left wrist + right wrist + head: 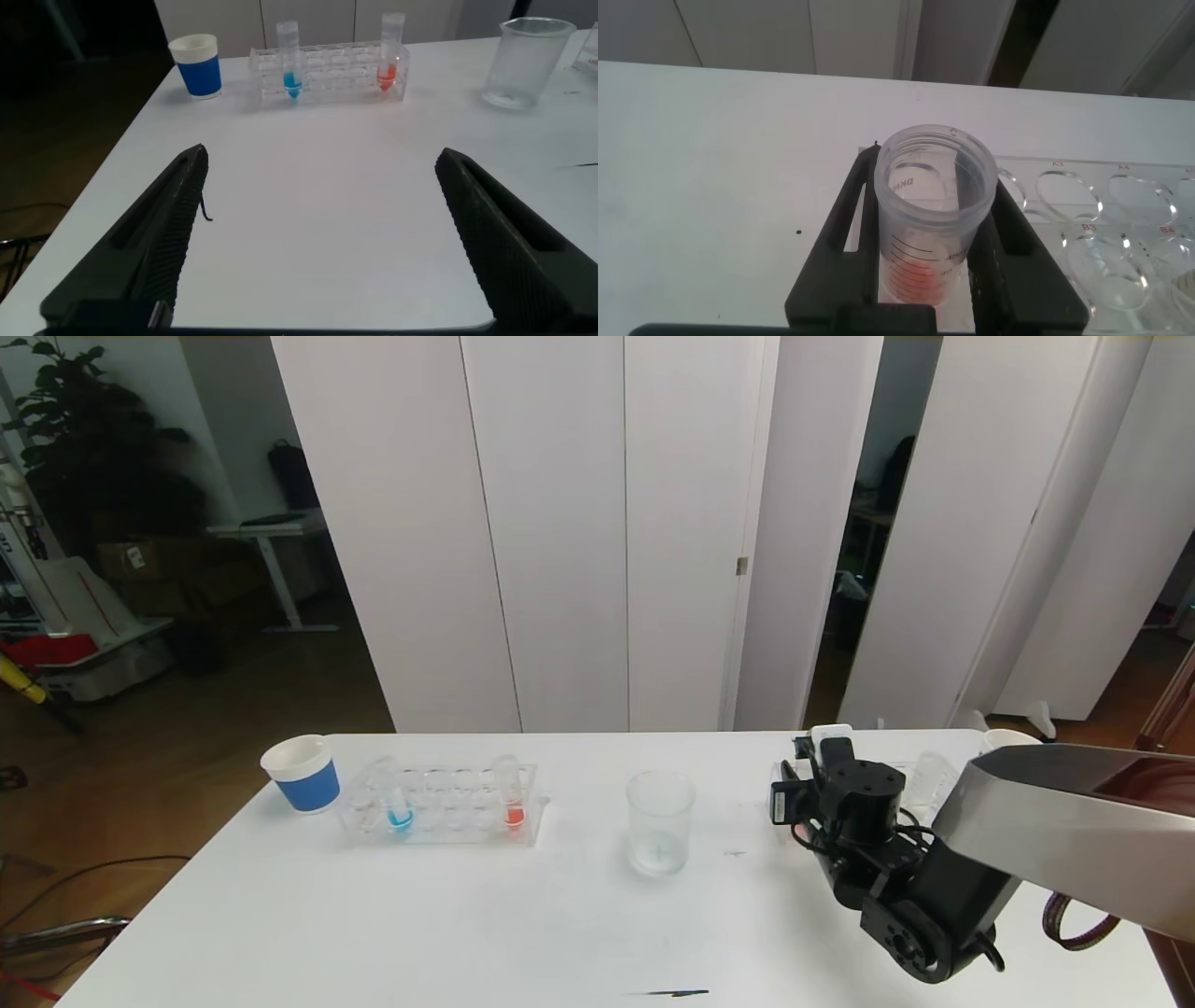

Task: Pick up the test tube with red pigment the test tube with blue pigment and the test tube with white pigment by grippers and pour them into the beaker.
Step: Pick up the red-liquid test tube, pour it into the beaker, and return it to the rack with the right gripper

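White table point(373, 933) carries beaker point(660, 821) mid-table, upright; clear rack point(439, 807) to its left holds the test tube with blue pigment point(399, 803) and a red-filled tube point(511, 798); right gripper point(924, 271) clamped on another tube with red pigment point(931, 215) beside a second rack point(1120, 233); left gripper point(318, 243) spread wide, holding nothing.

White panels point(560, 523), dark wood floor point(187, 728)

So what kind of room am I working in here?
Probably an office or lab space set up as a chemistry demo: a white table with a clear tube rack and beaker, white partition panels behind, a desk beyond.
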`<state>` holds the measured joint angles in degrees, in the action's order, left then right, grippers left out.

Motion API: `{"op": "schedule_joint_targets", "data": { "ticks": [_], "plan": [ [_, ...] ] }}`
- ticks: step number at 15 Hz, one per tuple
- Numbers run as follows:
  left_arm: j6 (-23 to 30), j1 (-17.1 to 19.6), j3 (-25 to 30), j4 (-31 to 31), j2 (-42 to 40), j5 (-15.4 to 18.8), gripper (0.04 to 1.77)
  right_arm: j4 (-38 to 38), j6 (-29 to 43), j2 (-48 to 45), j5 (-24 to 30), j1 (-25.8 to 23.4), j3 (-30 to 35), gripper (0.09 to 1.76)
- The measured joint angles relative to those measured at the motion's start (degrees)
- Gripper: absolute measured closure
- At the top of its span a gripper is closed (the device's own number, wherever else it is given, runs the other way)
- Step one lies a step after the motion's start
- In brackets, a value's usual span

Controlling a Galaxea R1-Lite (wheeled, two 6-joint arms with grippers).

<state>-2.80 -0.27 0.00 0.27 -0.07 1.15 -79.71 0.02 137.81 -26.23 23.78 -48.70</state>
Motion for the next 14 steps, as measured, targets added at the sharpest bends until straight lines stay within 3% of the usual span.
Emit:
{"op": "schedule_joint_targets", "data": {
  "ticks": [11, 14],
  "plan": [
    [0.02, 0.00, 0.00, 0.00, 0.00, 0.00, 0.07, 0.30, 0.02, -4.49, 0.16, 0.02, -0.06, 1.25],
    [0.00, 0.02, 0.00, 0.00, 0.00, 0.00, 0.07, 5.92, 0.00, -7.80, 0.24, -0.04, -1.88, 1.25]
  ]
}}
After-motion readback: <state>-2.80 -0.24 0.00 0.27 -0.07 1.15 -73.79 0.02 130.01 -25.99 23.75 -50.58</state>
